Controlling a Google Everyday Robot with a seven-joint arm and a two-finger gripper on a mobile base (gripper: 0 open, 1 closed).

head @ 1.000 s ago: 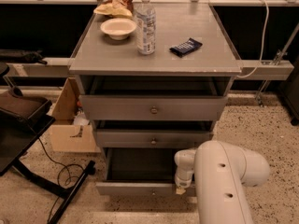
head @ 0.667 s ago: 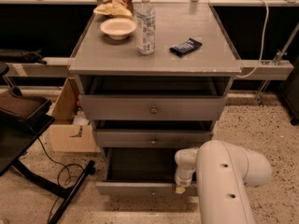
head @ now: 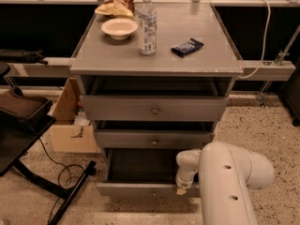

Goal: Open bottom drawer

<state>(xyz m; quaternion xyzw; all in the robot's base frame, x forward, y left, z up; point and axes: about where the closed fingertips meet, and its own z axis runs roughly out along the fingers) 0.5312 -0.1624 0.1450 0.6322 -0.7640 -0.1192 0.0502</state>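
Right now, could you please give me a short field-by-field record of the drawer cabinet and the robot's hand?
bottom drawer: pulled out, dark inside showing
hand: at the bottom drawer's front edge, right of centre
middle drawer: front set further back than the bottom one
top drawer: front set further back than the bottom one
cabinet top: holds bowl, water bottle, dark packet, chip bag
floor, left of cabinet: cardboard box

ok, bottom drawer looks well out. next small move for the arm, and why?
Probably back the gripper away from the grey wooden bottom drawer. It already stands well out of the grey cabinet, dark inside exposed, with the gripper at its front edge, right of centre.
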